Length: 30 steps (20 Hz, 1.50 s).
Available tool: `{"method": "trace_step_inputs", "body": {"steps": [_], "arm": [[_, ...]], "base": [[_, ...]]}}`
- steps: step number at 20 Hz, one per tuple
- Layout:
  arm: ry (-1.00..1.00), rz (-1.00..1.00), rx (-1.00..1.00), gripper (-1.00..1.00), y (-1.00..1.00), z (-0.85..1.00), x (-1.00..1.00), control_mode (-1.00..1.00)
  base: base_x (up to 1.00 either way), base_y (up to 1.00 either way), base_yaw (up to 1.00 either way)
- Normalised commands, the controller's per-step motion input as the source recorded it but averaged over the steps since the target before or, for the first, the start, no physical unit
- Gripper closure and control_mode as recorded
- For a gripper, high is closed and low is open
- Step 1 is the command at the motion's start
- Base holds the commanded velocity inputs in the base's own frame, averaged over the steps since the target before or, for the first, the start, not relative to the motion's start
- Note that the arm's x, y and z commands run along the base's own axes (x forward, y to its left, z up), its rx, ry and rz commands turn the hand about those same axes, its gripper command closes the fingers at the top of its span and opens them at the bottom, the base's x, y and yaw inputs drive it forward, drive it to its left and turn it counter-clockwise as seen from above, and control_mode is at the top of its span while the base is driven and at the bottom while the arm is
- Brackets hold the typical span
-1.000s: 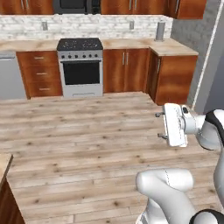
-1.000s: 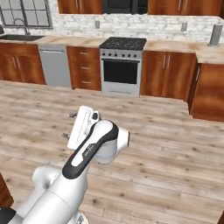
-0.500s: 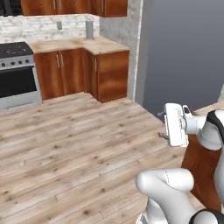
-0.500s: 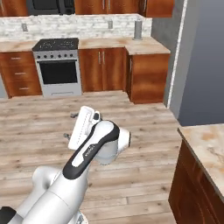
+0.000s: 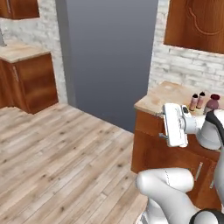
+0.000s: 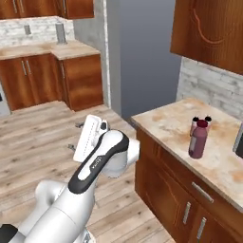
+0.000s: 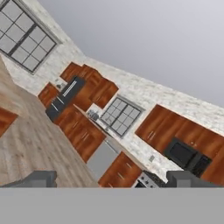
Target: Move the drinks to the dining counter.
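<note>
No text, brand, number or sign could be read anywhere. The maroon bottle (image 6: 198, 139) on the marble-topped cabinet (image 6: 175, 122) showed no legible label, and the two small pink bottles (image 5: 197, 100) beside it were too small to show any marking.

Tilted kitchen cabinets (image 7: 83, 131), windows (image 7: 120, 116), stove (image 7: 146, 179)
</note>
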Motion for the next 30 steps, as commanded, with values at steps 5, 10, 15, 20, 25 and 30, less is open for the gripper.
{"method": "trace_step_inputs", "body": {"steps": [5, 10, 15, 20, 25, 30], "arm": [[0.00, 0.00, 0.00, -1.00, 0.00, 0.00, 0.00, 1.00], [0.00, 0.00, 0.00, -1.00, 0.00, 0.00, 0.00, 1.00], [0.00, 0.00, 0.00, -1.00, 0.00, 0.00, 0.00, 1.00], [0.00, 0.00, 0.00, -1.00, 0.00, 0.00, 0.00, 1.00], [0.00, 0.00, 0.00, -1.00, 0.00, 0.00, 0.00, 1.00], [0.00, 0.00, 0.00, -1.00, 0.00, 0.00, 0.00, 1.00]], "base": [[-0.13, -0.22, -0.72], [-0.01, -0.13, -0.70], [0.00, -0.08, -0.67], [0.04, 0.11, -0.50], [0.29, 0.51, -0.22], [0.37, 0.66, -0.04]]}}
